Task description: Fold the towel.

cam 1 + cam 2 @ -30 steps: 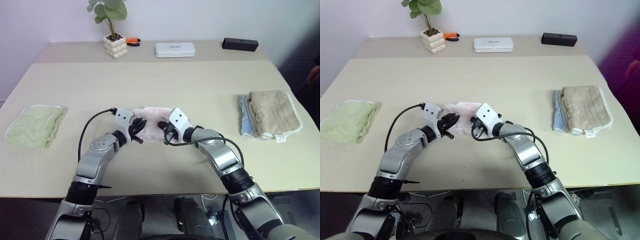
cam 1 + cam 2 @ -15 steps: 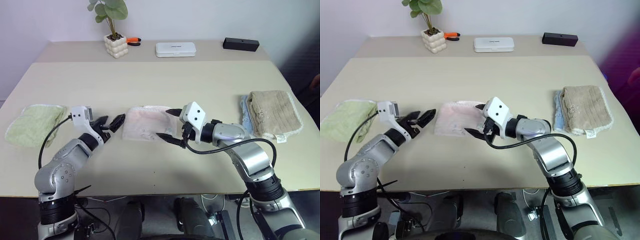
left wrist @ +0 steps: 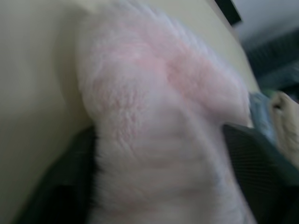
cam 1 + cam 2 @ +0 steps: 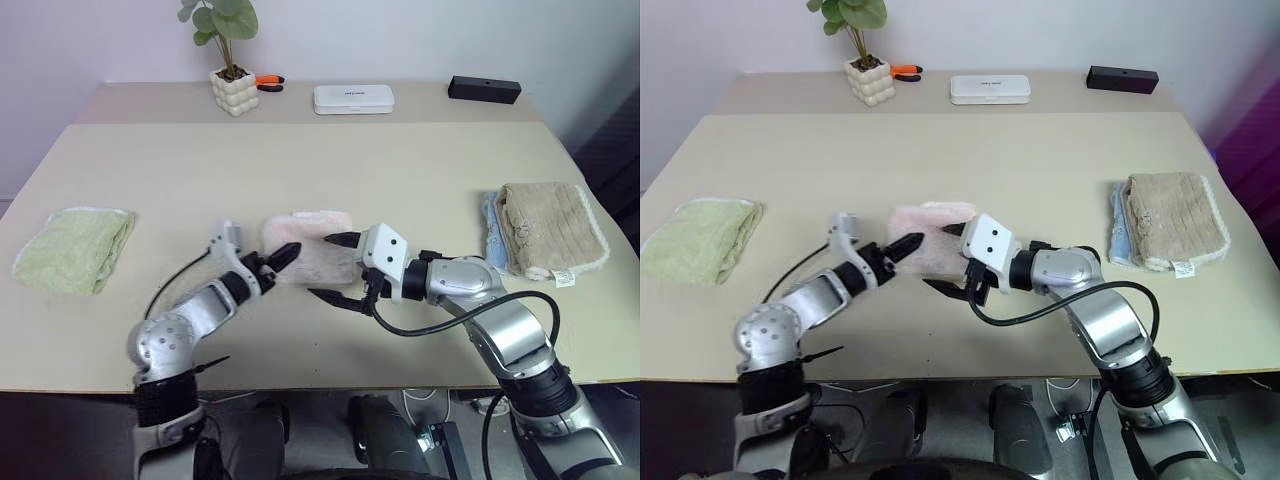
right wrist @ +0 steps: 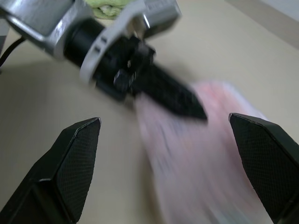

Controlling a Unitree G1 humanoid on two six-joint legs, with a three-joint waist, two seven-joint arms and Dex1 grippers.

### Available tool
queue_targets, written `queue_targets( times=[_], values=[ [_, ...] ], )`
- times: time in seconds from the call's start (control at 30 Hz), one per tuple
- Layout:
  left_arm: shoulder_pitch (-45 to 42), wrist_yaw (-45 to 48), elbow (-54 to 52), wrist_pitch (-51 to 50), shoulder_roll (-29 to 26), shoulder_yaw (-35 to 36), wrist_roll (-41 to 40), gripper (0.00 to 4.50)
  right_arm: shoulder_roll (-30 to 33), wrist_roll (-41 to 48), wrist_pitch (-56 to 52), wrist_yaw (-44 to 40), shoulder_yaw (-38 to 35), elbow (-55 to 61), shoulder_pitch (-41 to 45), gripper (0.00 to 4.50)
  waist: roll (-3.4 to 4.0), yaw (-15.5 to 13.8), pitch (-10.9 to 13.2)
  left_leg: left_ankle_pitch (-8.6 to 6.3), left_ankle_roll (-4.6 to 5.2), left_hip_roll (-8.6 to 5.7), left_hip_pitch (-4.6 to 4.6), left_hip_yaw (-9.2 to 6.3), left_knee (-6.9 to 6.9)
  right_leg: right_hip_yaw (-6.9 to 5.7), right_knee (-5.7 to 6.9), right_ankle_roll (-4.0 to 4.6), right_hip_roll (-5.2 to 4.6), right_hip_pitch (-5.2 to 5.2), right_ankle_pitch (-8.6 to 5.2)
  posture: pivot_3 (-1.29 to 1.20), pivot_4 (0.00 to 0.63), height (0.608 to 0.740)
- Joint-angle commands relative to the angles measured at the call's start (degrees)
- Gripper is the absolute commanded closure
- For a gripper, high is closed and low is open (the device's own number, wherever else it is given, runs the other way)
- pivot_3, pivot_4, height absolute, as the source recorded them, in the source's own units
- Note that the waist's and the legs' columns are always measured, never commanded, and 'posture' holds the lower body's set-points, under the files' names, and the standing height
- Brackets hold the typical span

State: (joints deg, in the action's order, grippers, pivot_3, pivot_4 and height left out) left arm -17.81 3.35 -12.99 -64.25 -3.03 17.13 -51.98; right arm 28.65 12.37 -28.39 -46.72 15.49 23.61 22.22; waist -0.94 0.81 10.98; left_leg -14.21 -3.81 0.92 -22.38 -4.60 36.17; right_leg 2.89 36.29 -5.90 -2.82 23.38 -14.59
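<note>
The pale pink towel (image 4: 312, 243) lies folded at the middle of the table (image 4: 400, 170), near its front. My left gripper (image 4: 285, 255) comes in from the left, level with the table, at the towel's left edge. In the left wrist view the towel (image 3: 154, 121) bulges between its two fingers (image 3: 70, 182), which are closing on it from either side but don't press on it yet. My right gripper (image 4: 320, 267) sits at the towel's front right corner. It stands wide open, one finger over the towel and one in front of it, with nothing gripped.
A folded light green towel (image 4: 72, 248) lies at the far left. A beige-brown folded towel (image 4: 548, 228) rests on a blue one (image 4: 489, 232) at the right. Along the back stand a potted plant (image 4: 232, 92), an orange tool (image 4: 266, 82), a white case (image 4: 353, 98) and a black box (image 4: 484, 89).
A second ago both grippers were shut at the towel. They opened and drew apart; now the left one has swung back in onto the towel's left edge. The right stays open.
</note>
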Motion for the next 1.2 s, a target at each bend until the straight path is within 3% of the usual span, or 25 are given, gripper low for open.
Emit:
queue_targets(
  times=[0.03, 0.13, 0.17, 0.27, 0.4, 0.57, 0.67, 0.73, 1.0, 1.1, 1.2],
  values=[
    [-1.10, 0.14, -0.49, 0.02, 0.01, -0.62, -1.25, 2.81, 0.58, 0.19, -0.01, 0.51, -0.51, 3.34, -0.30, 0.00, 0.00, 0.30, 0.00, 0.00, 0.00, 0.00, 0.01, 0.00, -0.01, 0.00, 0.00, 0.00, 0.01, 0.01, 0.00, 0.00, 0.150, 0.737],
    [-1.25, 0.24, -0.51, 0.18, 0.03, -1.03, -1.17, 4.33, 0.68, 0.24, -0.23, 0.81, -0.53, 3.70, -0.51, 0.00, 0.00, 0.28, 0.00, 0.00, 0.00, 0.02, 0.02, -0.01, -0.03, 0.00, 0.02, 0.00, 0.03, 0.03, 0.00, 0.00, 0.150, 0.737],
    [-1.47, -0.05, -0.46, 0.65, 0.28, -0.51, -1.35, 4.42, 0.65, 0.25, -0.31, 0.92, -0.53, 3.83, -0.55, 0.00, 0.00, 0.20, 0.00, 0.00, 0.00, 0.02, 0.01, -0.01, -0.02, 0.00, 0.02, 0.00, 0.03, 0.03, 0.00, 0.00, 0.150, 0.737],
    [-2.47, -0.65, -0.55, 3.62, 1.21, 1.85, -1.99, 4.42, 0.56, 0.34, -0.54, 1.17, -0.51, 4.08, -0.58, 0.00, 0.00, 0.07, 0.00, 0.00, 0.00, 0.01, 0.00, -0.01, 0.00, 0.00, 0.00, 0.01, 0.02, 0.02, 0.00, 0.00, 0.150, 0.737],
    [-7.57, -2.74, 0.95, 17.43, -1.61, 10.67, 0.81, 4.42, 0.46, 0.36, -0.55, 1.33, -0.47, 4.08, -0.37, 0.00, -0.07, 0.20, 0.05, 0.02, -0.03, 0.02, -0.02, -0.03, 0.00, 0.00, 0.00, 0.02, 0.04, 0.04, 0.00, 0.00, 0.150, 0.737],
    [-12.51, -8.28, 5.54, 30.51, -9.40, 21.81, 3.95, 4.42, 0.76, 0.28, -0.30, 1.08, -0.48, 3.80, -0.28, 0.00, -0.07, 0.35, 0.04, 0.02, -0.03, 0.03, 0.01, -0.02, -0.07, 0.01, -0.03, 0.01, 0.06, 0.06, 0.00, 0.00, 0.150, 0.737],
    [-10.56, -12.49, 8.56, 35.60, -16.07, 32.34, 3.31, 4.42, 1.06, 0.16, 0.32, 0.54, -0.34, 3.24, -0.44, 0.00, -0.07, 0.38, 0.05, 0.02, -0.04, 0.03, -0.04, -0.02, -0.09, 0.01, -0.10, 0.00, 0.03, 0.07, 0.00, 0.00, 0.150, 0.737],
    [-7.41, -13.32, 9.51, 35.41, -17.78, 34.87, 2.55, 4.42, 1.02, 0.21, 0.59, 0.22, -0.23, 2.97, -0.40, 0.00, -0.07, 0.37, 0.05, 0.01, -0.03, 0.03, -0.04, -0.01, -0.10, 0.01, -0.10, 0.00, 0.02, 0.08, 0.00, 0.00, 0.150, 0.737],
    [5.94, -16.43, 4.91, 36.31, -11.56, 37.98, -1.59, 4.42, 1.40, -0.31, 2.86, -1.46, -0.12, 0.29, 0.40, 0.00, -0.65, -0.90, -0.11, 0.03, -0.07, -0.01, -0.03, 0.00, 0.03, -0.06, -0.16, 0.08, -0.08, -0.09, -0.02, 0.00, 0.150, 0.737],
    [7.76, -16.61, 3.55, 36.55, -10.07, 37.67, -4.69, 3.42, 1.63, -0.36, 3.42, -2.27, -0.07, -0.19, 0.67, 0.00, -0.69, -0.92, -0.11, 0.03, -0.08, 0.00, -0.01, -0.01, 0.02, -0.06, -0.15, 0.09, -0.07, -0.09, -0.02, 0.00, 0.150, 0.737],
    [8.63, -18.02, 2.75, 37.84, -9.77, 38.02, -5.97, 1.92, 2.20, -0.26, 4.16, -3.19, -0.46, -0.75, 0.59, 0.00, -0.69, -0.69, -0.11, 0.03, -0.08, 0.00, 0.00, 0.00, -0.01, -0.05, -0.15, 0.08, -0.06, -0.08, -0.01, 0.00, 0.150, 0.737]
  ],
)
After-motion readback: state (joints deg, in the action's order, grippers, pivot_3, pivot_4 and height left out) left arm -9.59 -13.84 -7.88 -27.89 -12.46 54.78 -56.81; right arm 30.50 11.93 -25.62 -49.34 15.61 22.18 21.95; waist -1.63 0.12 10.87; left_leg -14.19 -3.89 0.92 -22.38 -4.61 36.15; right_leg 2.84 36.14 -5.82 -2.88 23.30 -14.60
